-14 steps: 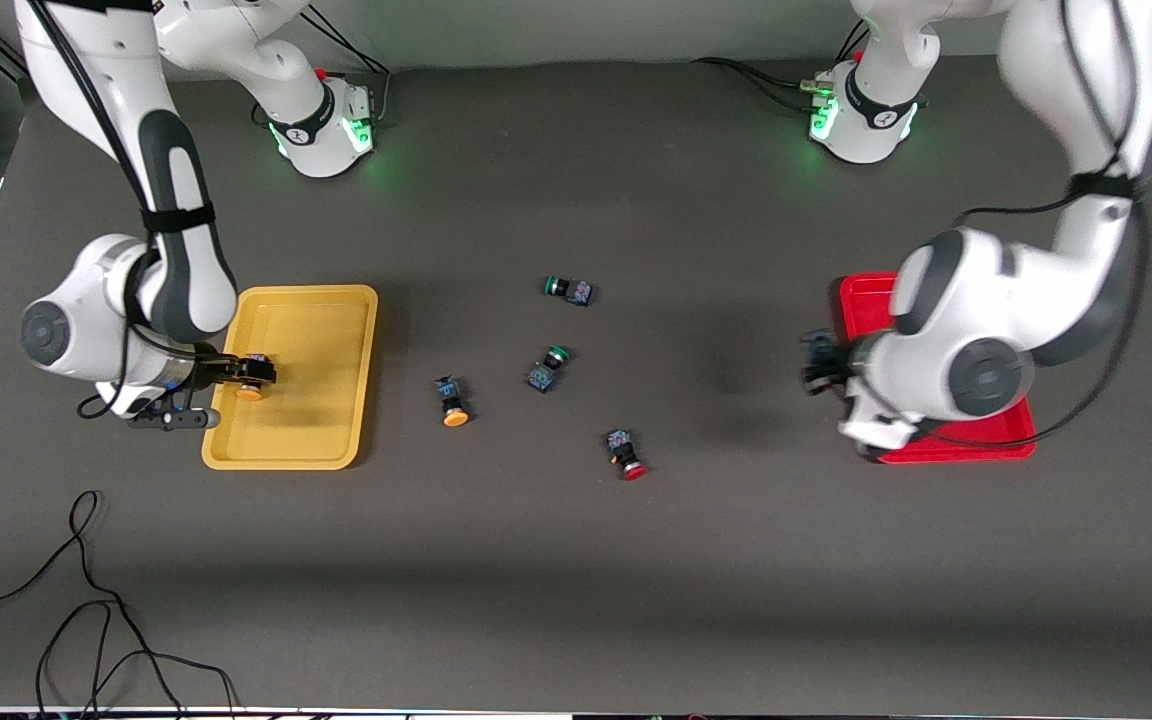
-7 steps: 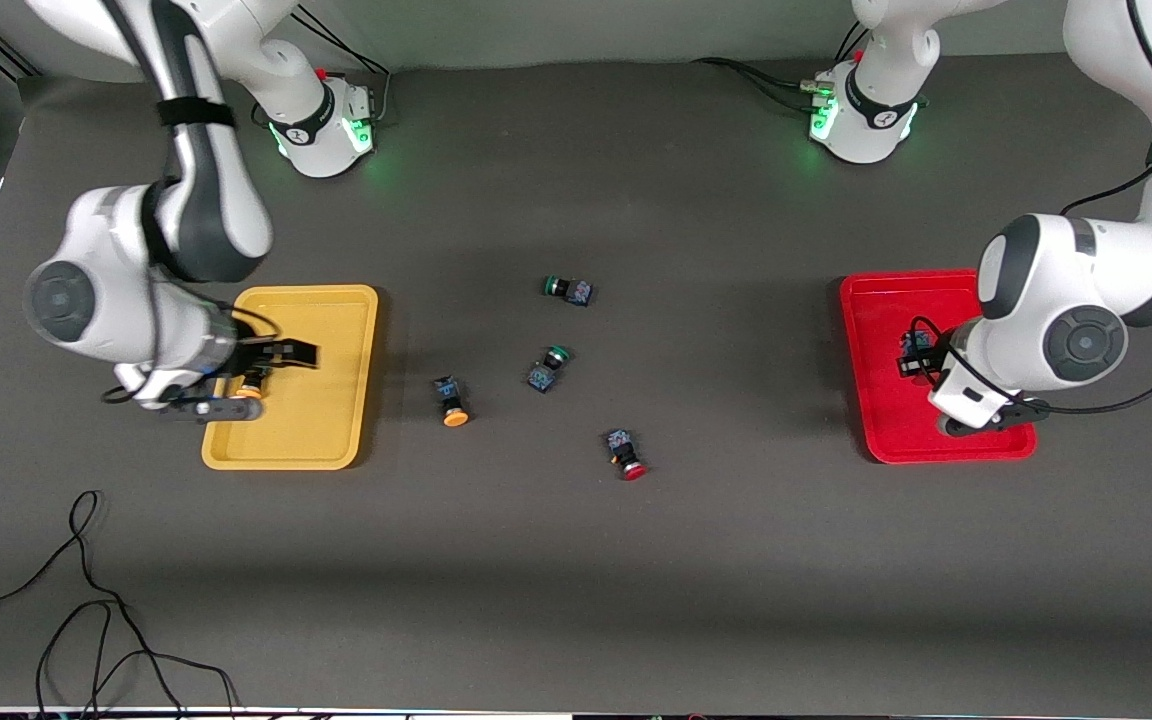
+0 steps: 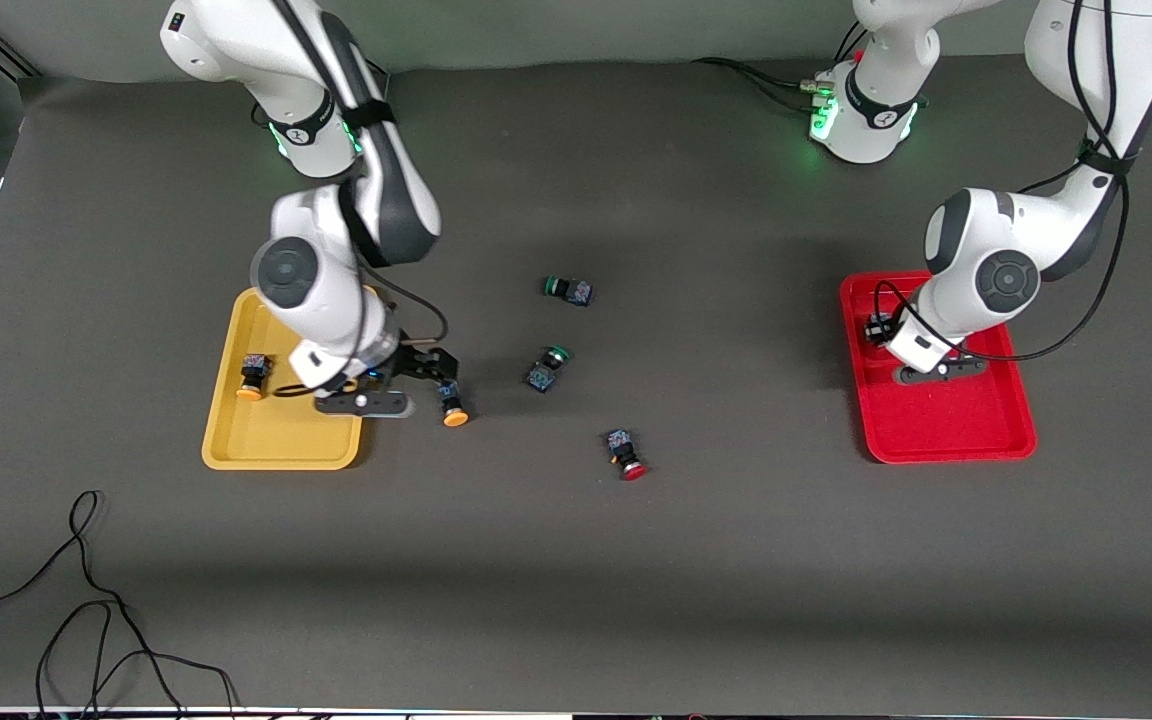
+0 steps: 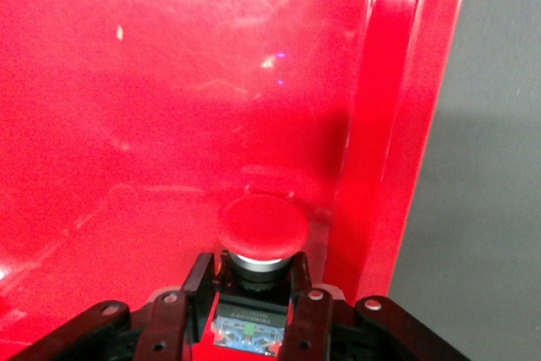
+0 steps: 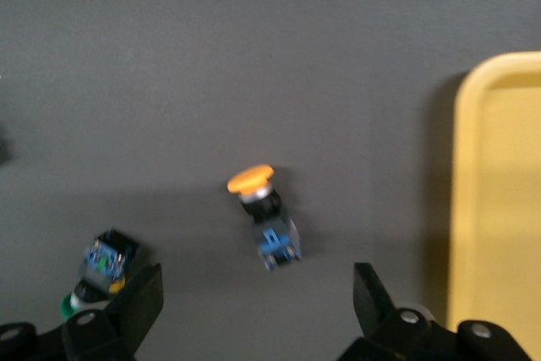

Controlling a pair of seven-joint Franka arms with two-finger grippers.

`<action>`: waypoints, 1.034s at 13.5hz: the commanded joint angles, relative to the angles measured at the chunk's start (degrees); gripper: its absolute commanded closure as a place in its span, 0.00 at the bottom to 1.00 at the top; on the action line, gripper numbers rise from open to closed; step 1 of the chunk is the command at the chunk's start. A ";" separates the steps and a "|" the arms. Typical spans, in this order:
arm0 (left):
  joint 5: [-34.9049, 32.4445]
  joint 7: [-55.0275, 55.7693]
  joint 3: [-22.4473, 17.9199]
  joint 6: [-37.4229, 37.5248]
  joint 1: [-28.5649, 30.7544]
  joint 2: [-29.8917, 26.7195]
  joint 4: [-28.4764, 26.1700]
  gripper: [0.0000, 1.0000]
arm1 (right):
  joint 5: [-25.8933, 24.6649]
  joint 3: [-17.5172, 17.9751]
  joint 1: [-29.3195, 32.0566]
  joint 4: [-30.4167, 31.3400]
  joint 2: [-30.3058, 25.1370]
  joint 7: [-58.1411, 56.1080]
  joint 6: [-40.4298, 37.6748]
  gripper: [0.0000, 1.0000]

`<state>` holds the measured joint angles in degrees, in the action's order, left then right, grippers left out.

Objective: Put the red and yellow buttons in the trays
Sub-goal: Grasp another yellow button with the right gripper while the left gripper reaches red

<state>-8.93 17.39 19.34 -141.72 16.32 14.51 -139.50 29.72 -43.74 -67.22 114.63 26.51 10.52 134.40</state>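
My left gripper [image 3: 878, 328] is shut on a red button [image 4: 260, 226] low over the red tray [image 3: 946, 425], close to the tray's rim [image 4: 406, 124]. In the left wrist view its fingers [image 4: 199, 281] clamp the button's dark body, with the red cap pointing out. My right gripper [image 3: 433, 368] is open over the table beside a yellow button [image 3: 453, 405], which lies just outside the yellow tray [image 3: 276, 440]. The right wrist view shows that yellow button [image 5: 262, 209] lying ahead of the wide jaws. Another yellow button [image 3: 253, 375] lies in the yellow tray. A second red button [image 3: 626, 455] lies on the table.
Two green-capped switches [image 3: 568, 290] [image 3: 548, 365] lie mid-table; one green-capped switch [image 5: 101, 268] shows close to a finger in the right wrist view. Loose black cable [image 3: 86, 600] lies near the table's front edge at the right arm's end.
My right gripper left a yellow button in the yellow tray and moved out over the table to the other yellow button. My left gripper carried the red button over the red tray.
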 commanded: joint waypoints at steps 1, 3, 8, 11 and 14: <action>-0.47 -2.09 0.26 -0.23 0.64 -3.35 -1.83 0.26 | 9.35 0.94 -0.19 1.56 5.63 -7.77 5.77 0.00; -0.47 -1.92 0.43 3.35 1.70 -4.31 -0.17 0.00 | 15.95 2.16 -0.28 0.86 10.73 -11.82 7.54 0.00; 12.33 0.70 5.79 20.30 -4.34 -2.75 22.01 0.00 | 18.00 3.58 0.07 0.25 13.83 -13.43 8.95 0.63; 12.19 10.62 5.79 25.43 -14.18 9.53 42.76 0.00 | 17.91 3.49 0.42 -0.37 12.61 -13.16 8.17 0.83; 9.21 22.47 5.53 24.38 -21.31 25.25 60.51 0.00 | 17.30 1.39 0.42 -2.21 10.24 -11.85 0.64 0.85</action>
<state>2.61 33.45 25.67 -119.01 -1.42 26.23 -93.86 46.15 -40.68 -66.93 113.58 39.39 -1.18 140.04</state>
